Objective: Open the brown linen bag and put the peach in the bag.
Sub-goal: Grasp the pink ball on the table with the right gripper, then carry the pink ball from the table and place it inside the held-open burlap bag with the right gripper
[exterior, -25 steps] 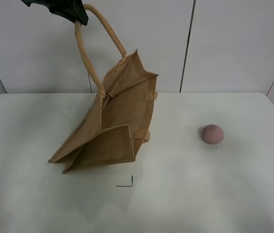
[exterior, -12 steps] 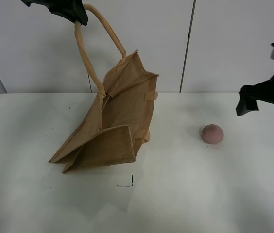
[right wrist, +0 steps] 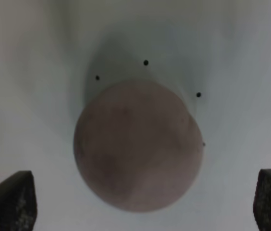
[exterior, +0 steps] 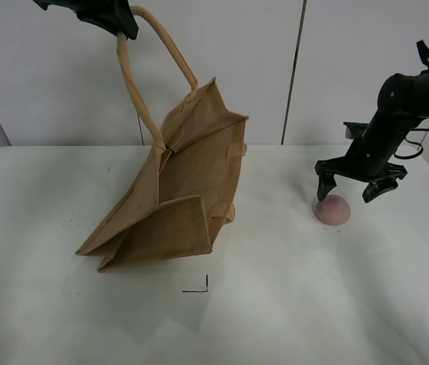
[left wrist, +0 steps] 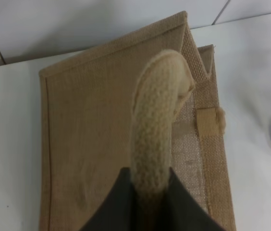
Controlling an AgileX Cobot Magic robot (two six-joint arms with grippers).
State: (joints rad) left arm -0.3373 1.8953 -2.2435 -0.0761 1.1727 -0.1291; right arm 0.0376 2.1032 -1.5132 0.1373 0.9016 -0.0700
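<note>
Left pincer [exterior: 125, 29] clamping brown linen bag [exterior: 192, 175] handle, right pincer [exterior: 346, 195] spread wide over peach [exterior: 332, 211], well apart from bag's edge

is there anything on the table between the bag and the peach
No. In the exterior high view the table between the brown linen bag and the peach is bare; the open right end effector hovers over the peach itself.

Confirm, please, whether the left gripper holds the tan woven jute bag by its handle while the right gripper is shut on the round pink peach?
No: the right gripper is open, fingers either side of the round pink peach, as the right wrist view shows. The left gripper holds the tan jute bag by its handle.
</note>
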